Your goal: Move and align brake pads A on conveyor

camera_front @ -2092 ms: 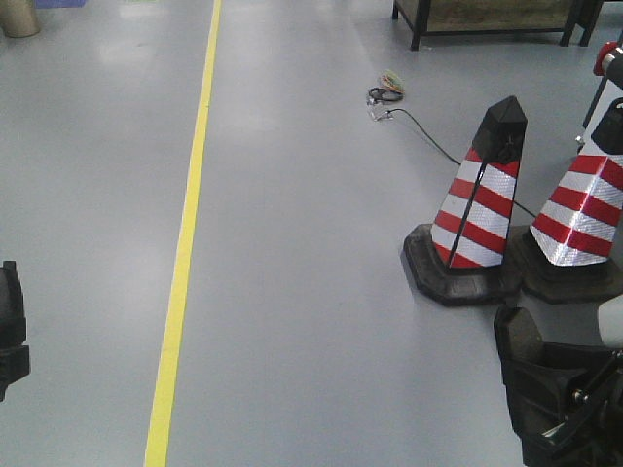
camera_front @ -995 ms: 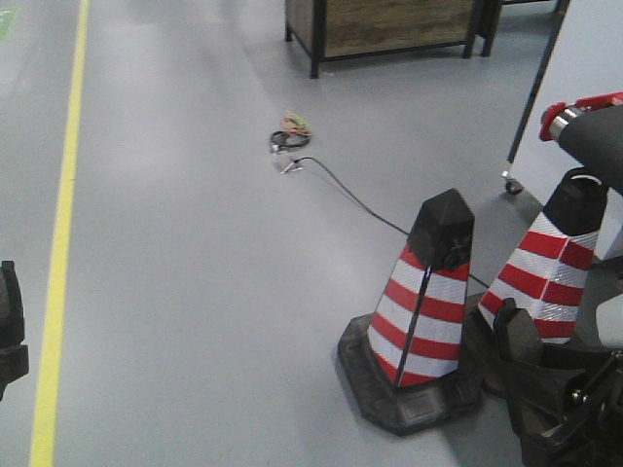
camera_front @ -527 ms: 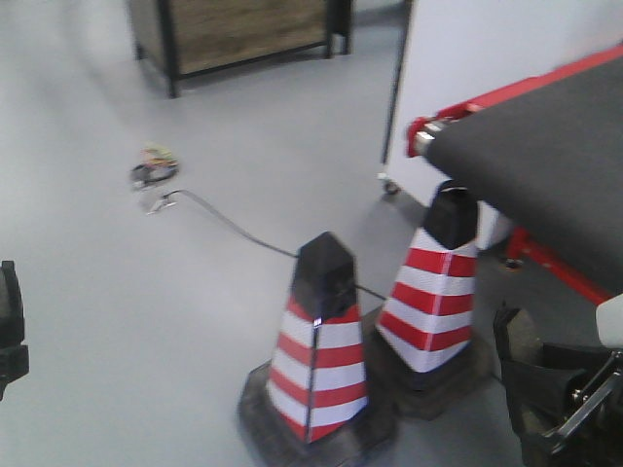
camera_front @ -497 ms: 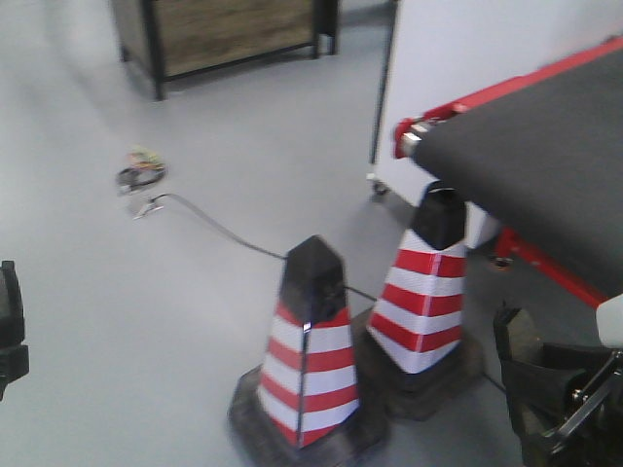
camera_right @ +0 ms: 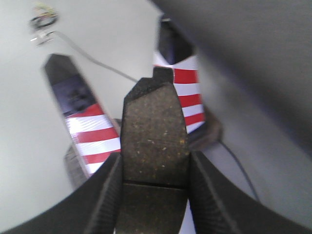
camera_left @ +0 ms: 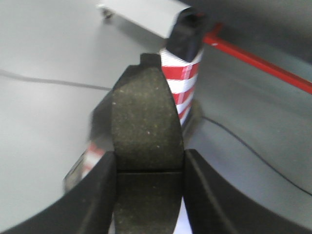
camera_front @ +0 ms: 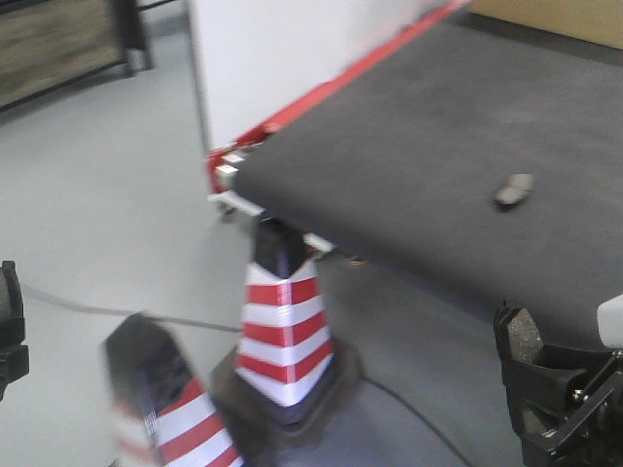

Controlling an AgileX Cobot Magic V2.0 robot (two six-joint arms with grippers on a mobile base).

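Note:
The conveyor is a dark felt-like belt with a red edge strip, filling the upper right of the front view. One brake pad lies on it toward the right. In the left wrist view, my left gripper is shut on a second dark, curved brake pad with a cross groove, held above the floor. My right gripper is shut on a third brake pad in the same way. Both grippers sit low at the front view's edges, short of the belt.
Two red-and-white striped cones, one and the other, stand on the grey floor by the conveyor's near corner. A black cable runs across the floor. A white panel stands behind the belt's left end.
The front view has swung right: the conveyor now fills the upper right and a pad on it shows. The cones have shifted left and down. Both grippers look unchanged.

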